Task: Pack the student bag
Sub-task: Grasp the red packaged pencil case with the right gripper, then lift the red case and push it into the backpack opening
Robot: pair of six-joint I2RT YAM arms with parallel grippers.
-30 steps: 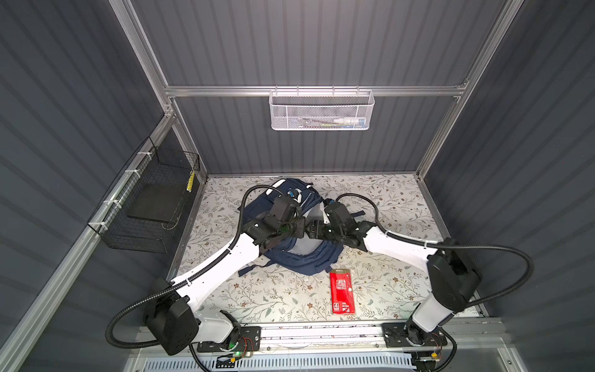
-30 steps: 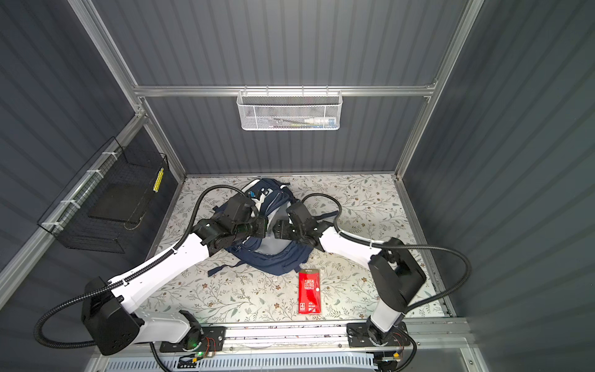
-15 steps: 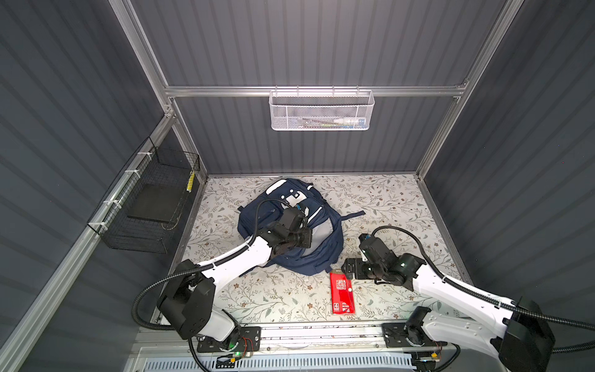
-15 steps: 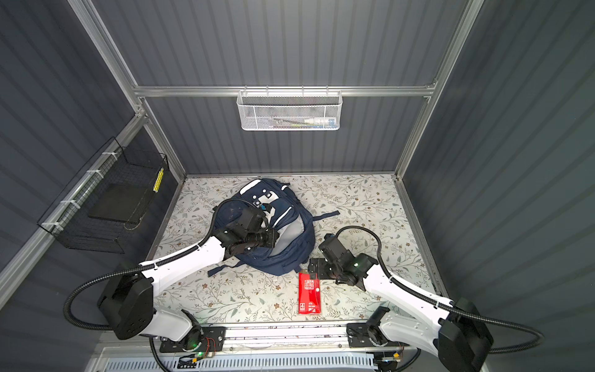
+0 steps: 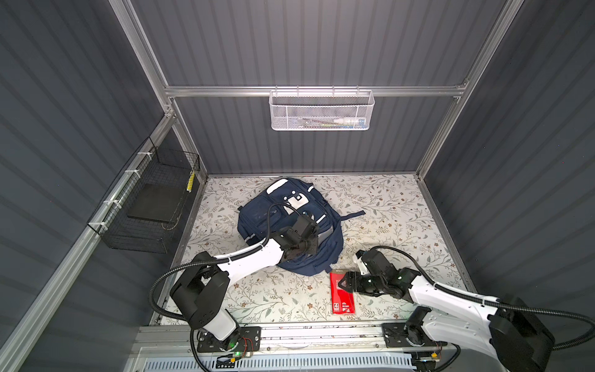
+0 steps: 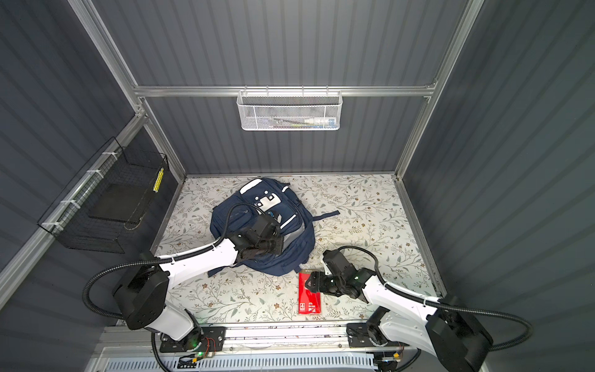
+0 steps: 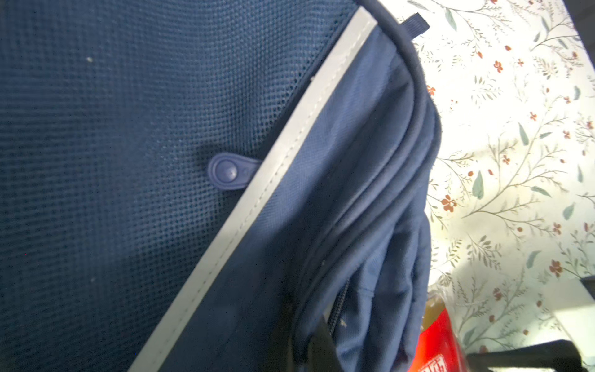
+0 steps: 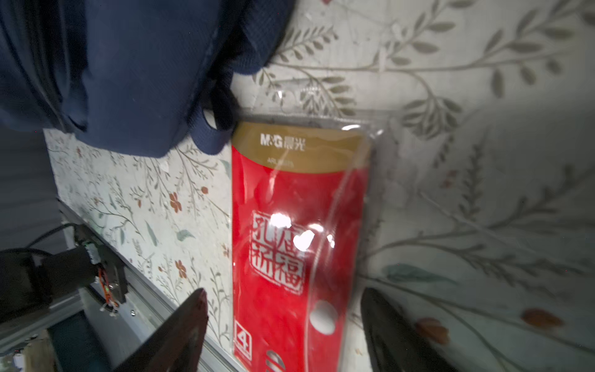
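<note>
The student bag (image 5: 267,219) lies flat on the floral surface (image 5: 402,212), slightly toward 11 o'clock from its middle, white patch facing up. We find the left hand (image 5: 309,248) at the bag's 5 o'clock part, pressed together over the navy fabric near a grey stripe (image 7: 273,167); whether it pinches any cloth we cannot tell. The right hand (image 5: 343,284) hovers clear of the bag, which lies near it at 10 o'clock. Its fingers (image 8: 180,331) are spread, one on each side of a red packet (image 5: 343,301) lying at the bag's 5 o'clock, its corner just beside a strap loop (image 8: 209,135).
</note>
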